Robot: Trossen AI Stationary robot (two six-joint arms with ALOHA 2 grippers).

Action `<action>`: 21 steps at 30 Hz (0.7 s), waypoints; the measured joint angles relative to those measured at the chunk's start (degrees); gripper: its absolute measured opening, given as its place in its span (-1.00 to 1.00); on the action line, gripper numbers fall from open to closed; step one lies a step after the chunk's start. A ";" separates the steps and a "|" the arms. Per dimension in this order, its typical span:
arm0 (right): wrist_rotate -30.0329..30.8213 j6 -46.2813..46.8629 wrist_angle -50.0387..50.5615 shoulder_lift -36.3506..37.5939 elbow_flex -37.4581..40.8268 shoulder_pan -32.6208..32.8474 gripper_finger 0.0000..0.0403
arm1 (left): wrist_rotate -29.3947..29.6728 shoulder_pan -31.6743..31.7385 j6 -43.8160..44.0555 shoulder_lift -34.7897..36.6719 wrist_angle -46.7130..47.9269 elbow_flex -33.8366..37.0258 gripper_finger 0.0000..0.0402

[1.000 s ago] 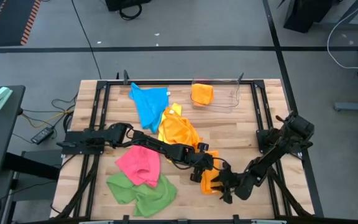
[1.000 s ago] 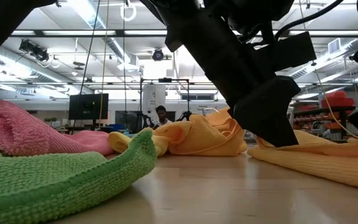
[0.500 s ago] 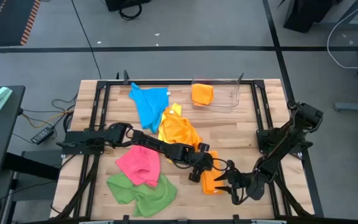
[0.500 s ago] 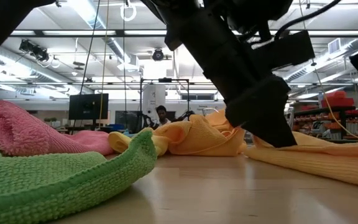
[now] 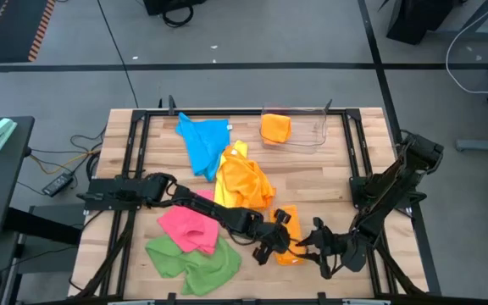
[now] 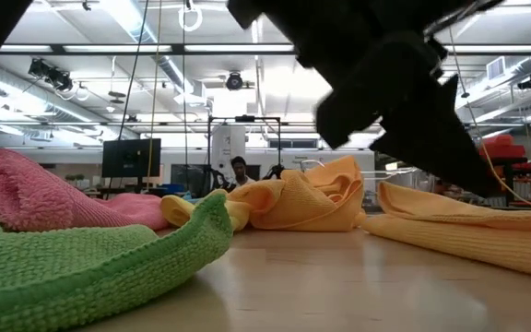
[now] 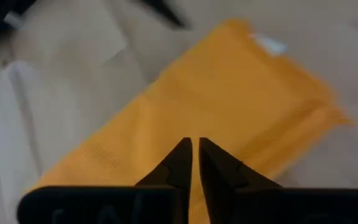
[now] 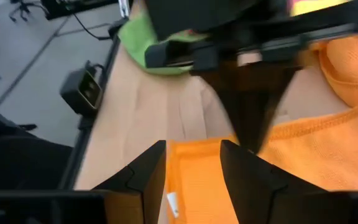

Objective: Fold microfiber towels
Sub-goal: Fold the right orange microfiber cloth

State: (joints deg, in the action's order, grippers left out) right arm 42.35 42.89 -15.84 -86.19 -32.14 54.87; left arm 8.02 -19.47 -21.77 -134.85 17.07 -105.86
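1. From above, the wooden tabletop (image 5: pixel 329 182) carries the towels: a blue towel (image 5: pixel 203 141) near 11 o'clock, a crumpled orange towel (image 5: pixel 244 180) at the centre, a pink towel (image 5: pixel 190 225) around 8 o'clock and a green towel (image 5: pixel 191 261) at 7 o'clock. A small folded orange towel (image 5: pixel 288 240) lies flat near 5 o'clock. Another orange cloth (image 5: pixel 275 128) sits in the clear bin (image 5: pixel 312 133) at 1 o'clock. The left gripper (image 5: pixel 267 243) reaches across to the folded towel's near-left edge, and the right gripper (image 5: pixel 315 244) meets it from the other side.

2. At table height, the green towel (image 6: pixel 81 263) fills the foreground, the pink towel (image 6: pixel 35 198) behind it. The crumpled orange towel (image 6: pixel 302 203) sits mid-table, the flat orange one (image 6: pixel 468 231) to its right, with dark arm parts raised above it.

3. Past the left wrist, the left gripper (image 7: pixel 195 163) hangs over the folded orange towel (image 7: pixel 229 99); its fingers (image 7: pixel 178 163) stand almost together, a thin slit between them, gripping nothing.

4. Past the right wrist, the right gripper (image 8: pixel 193 168) has its fingers (image 8: pixel 148 171) moderately apart, with the folded towel's edge (image 8: pixel 194 180) lying between them; I cannot tell whether they touch it.
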 joint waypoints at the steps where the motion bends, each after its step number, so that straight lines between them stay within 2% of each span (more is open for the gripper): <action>1: 0.13 0.05 0.44 0.93 0.00 0.24 -0.20 | 0.04 -0.59 -0.83 0.05 0.06 0.00 -0.75; 11: 4.83 1.46 8.56 4.89 -0.04 2.32 -0.20 | -0.14 -5.50 -11.68 0.00 0.20 0.00 -0.31; 21: 5.83 5.21 11.62 4.83 -0.04 2.28 -0.20 | 0.00 -5.87 -19.22 -0.28 -3.64 2.02 0.07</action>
State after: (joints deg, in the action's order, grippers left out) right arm 48.18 48.10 -4.22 -81.36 -32.18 57.14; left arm 8.02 -25.34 -40.99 -135.13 13.42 -103.85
